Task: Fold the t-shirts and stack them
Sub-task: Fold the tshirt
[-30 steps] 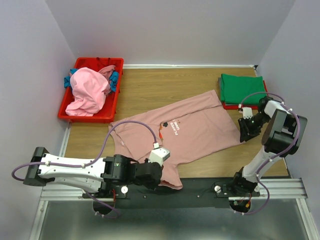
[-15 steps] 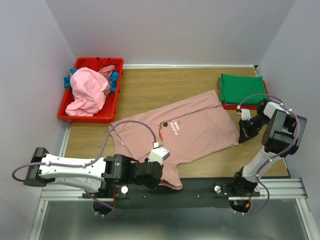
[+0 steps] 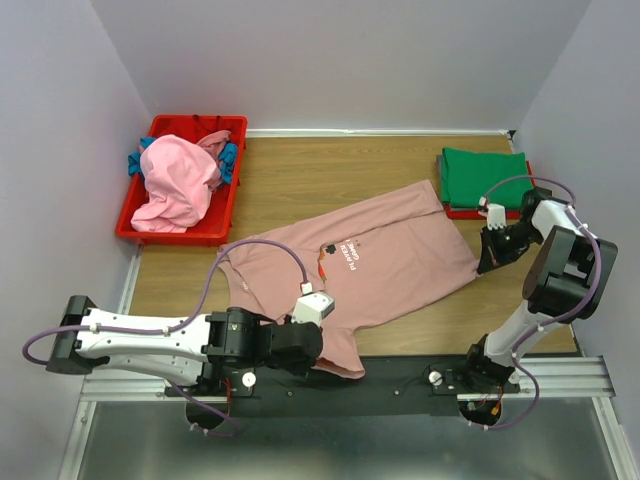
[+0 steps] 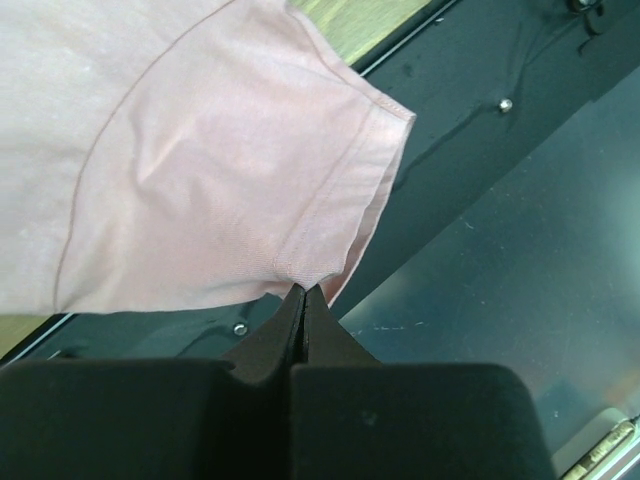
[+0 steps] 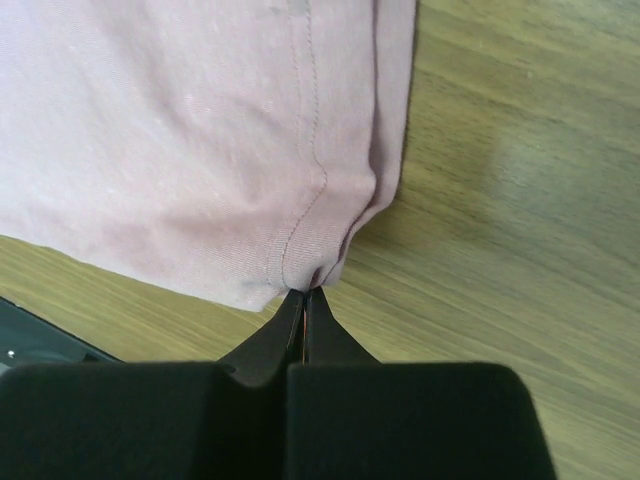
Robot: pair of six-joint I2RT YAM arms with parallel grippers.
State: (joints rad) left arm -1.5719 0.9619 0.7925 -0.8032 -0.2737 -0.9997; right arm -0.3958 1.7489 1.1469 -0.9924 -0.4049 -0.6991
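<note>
A large dusty-pink t-shirt [image 3: 370, 260] with a small print and white text lies spread across the wooden table. My left gripper [image 3: 322, 362] is shut on the hem of its near sleeve [image 4: 300, 235], over the black base rail. My right gripper [image 3: 484, 262] is shut on the shirt's bottom hem corner [image 5: 320, 240] at the right. A folded green t-shirt [image 3: 485, 178] lies on a red one at the far right. A brighter pink t-shirt [image 3: 178, 182] and a blue one [image 3: 229, 160] are heaped in the red bin.
The red plastic bin [image 3: 222, 228] stands at the far left. The black mounting rail [image 3: 400, 378] runs along the near edge. Walls close in left, right and back.
My right gripper has moved a little up and away with the hem corner. The left arm has barely moved.
</note>
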